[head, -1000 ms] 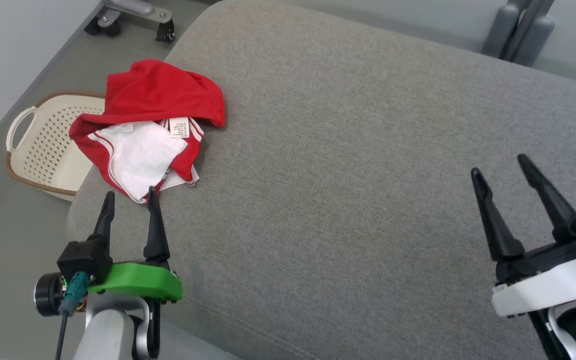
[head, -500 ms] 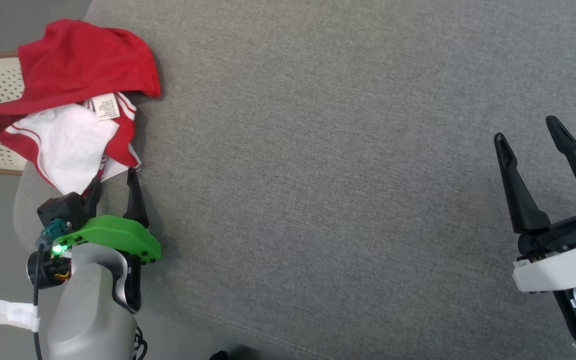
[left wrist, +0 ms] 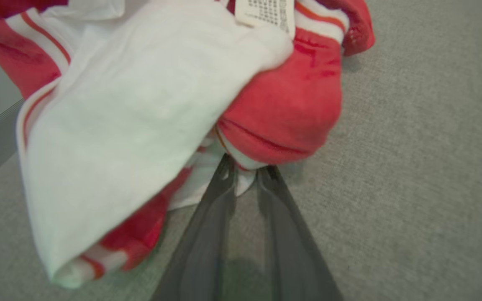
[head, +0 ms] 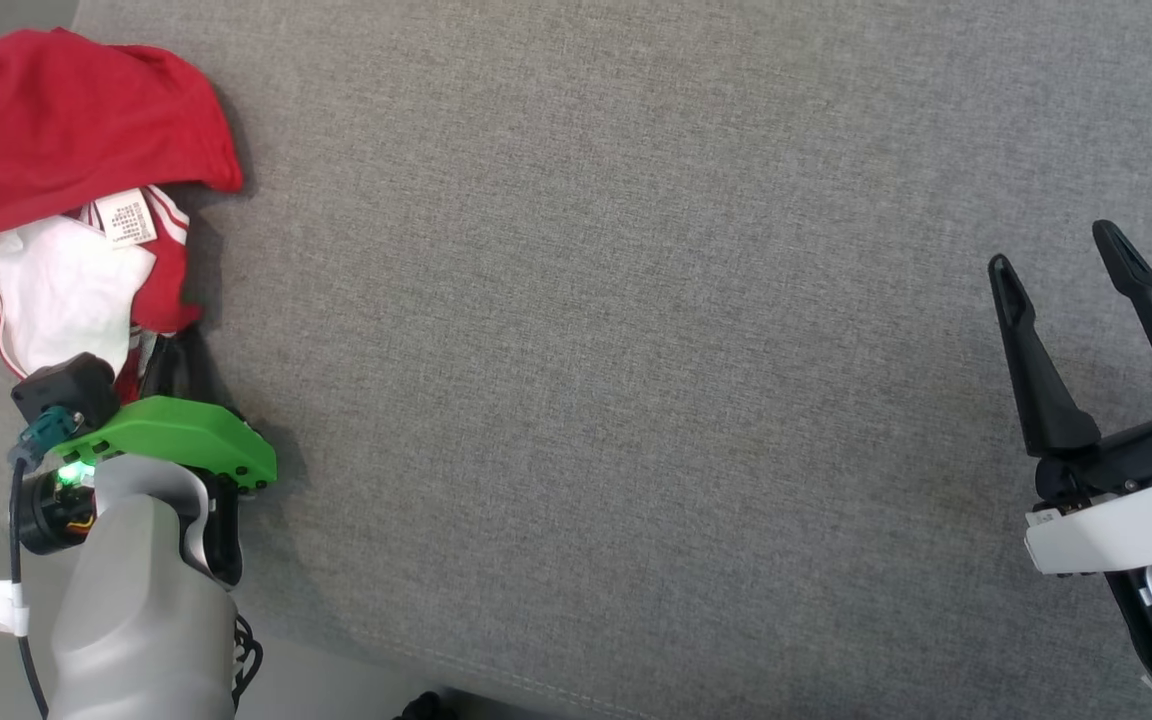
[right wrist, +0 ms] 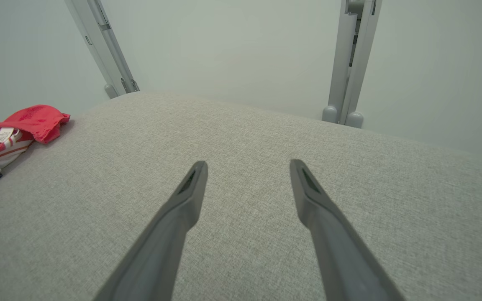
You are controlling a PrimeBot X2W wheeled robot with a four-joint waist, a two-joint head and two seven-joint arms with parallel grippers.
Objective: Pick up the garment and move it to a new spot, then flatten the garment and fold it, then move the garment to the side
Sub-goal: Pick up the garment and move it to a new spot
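So, far left first: the garment [head: 86, 150], a red thing with white stripes and a white inner layer, sat crumpled in a heap right at the left edge of the grey cushion [head: 636, 350]. Its care label [head: 126, 218] faced up, which tells me it was partly inside out. No way to flatten it there, half bunched at the edge, so as I saw it the step was the very first one: grab it and drag it out to open space.

My left hand [left wrist: 247, 173] was down at the near corner of the heap. In the left wrist view the two fingers were drawn in narrow, with a little tab of white hem pinched between the tips and the red fold bulging just above them. I went for the hem because it's the lowest loose edge and gives a clean bite. It was a thin bite though, so my guess is it could slip once the weight came on.

The middle of the cushion was bare, plenty of room to lay the thing out.

Over on the right, my right hand [head: 1054, 245] hung above the cushion with its fingers spread wide and nothing in them, well apart from the garment, parked for the flattening later.
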